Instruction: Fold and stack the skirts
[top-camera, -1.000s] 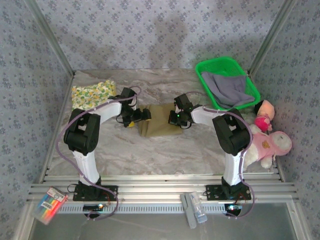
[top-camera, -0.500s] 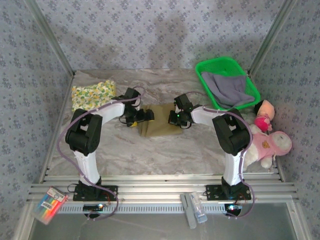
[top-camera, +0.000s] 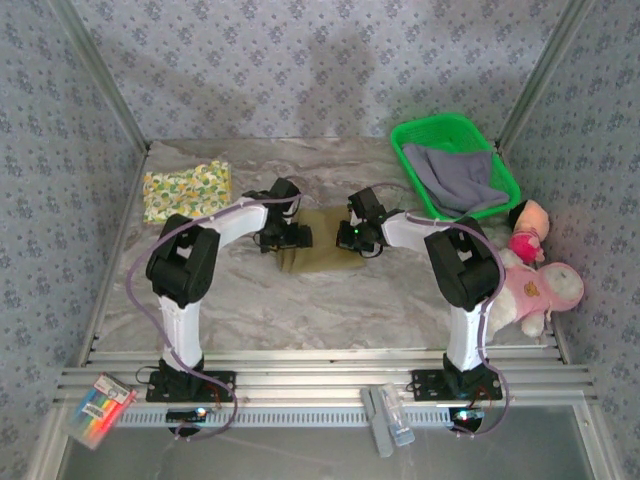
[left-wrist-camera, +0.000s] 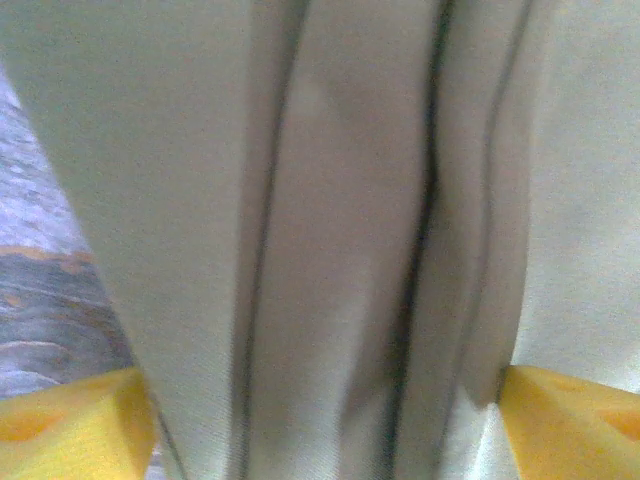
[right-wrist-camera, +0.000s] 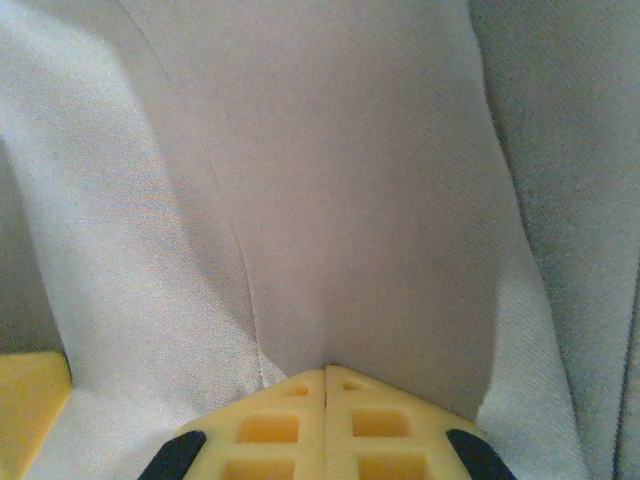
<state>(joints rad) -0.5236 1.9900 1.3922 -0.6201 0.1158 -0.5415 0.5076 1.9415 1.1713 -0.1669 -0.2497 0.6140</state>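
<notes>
Straddling soft, creased olive skirt (left-wrist-camera: 340, 250) — left pincer (left-wrist-camera: 320, 425) apart, right pincer (right-wrist-camera: 326, 380) clamped on its smooth twill

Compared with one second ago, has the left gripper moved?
Yes. The left gripper has slid right, away from the yellow skirt, onto the left edge of the olive skirt.

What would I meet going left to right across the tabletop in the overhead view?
Yellow-green fruit-print skirt → olive skirt → green basket holding a grey skirt → pink plush toys.
</notes>
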